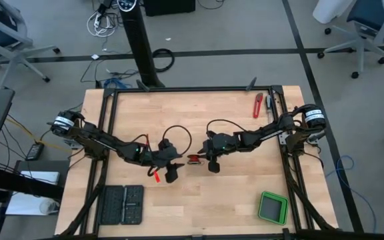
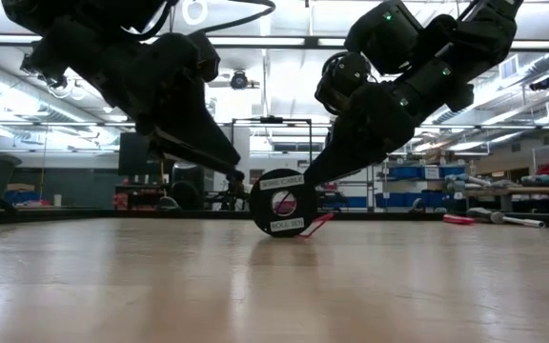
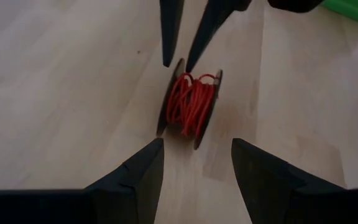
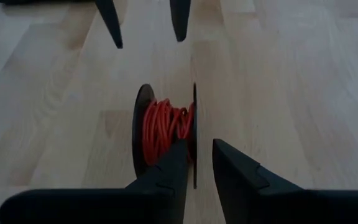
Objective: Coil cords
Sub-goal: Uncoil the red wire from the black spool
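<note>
High view: we're seeing both arms reaching in to mid-table, tips facing each other, w/ the red wire [image 1: 194,159] sitting right between them, wound on a small dark spool [image 2: 283,202]. The spool is standing on edge on the table [image 1: 199,200].

Left pincer [image 3: 197,142] is hanging w/ its fingers wide apart and gripping nothing; the spool is sitting just ahead of its tips, not touching them. Right pincer [image 4: 199,142] is coming at the spool from the opp. side. Its fingers are standing only a little apart and straddling one flange of the spool, w/ a gap showing beside the flange, so we're reading it as not clamped.

Low view: a short red strand [image 2: 315,226] is trailing from the spool's base onto the wood, on the right pincer's side.

Well behind the right pincer, near that arm's base, a red-handled tool [image 1: 258,105] is lying. A green box [image 1: 273,207] is sitting well off to that pincer's side, at the table corner. A small red bit [image 1: 157,177] is hanging from the left arm by its wrist; we can't tell what it is.
</note>
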Available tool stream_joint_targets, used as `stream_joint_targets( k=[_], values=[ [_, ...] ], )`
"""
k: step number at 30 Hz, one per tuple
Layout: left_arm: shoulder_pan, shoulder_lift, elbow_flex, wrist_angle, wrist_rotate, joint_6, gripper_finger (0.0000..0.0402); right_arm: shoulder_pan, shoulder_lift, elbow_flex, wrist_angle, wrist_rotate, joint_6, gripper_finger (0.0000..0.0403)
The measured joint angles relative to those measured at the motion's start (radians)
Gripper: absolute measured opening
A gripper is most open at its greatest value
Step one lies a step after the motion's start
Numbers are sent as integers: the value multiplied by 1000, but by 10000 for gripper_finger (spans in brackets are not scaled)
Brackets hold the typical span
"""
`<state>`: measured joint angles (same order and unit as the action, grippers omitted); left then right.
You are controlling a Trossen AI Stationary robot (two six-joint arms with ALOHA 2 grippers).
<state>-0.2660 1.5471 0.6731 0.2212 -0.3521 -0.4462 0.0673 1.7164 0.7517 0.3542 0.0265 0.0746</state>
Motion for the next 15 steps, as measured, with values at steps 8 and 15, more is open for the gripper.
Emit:
stream_joint_targets(
  k=[8,15],
  values=[
    [-47,0,0,22,-120,38,193,0,0,0,-36,4,-18,8],
    [-50,0,0,20,-126,45,193,2,0,0,-36,5,-16,2]
  ],
)
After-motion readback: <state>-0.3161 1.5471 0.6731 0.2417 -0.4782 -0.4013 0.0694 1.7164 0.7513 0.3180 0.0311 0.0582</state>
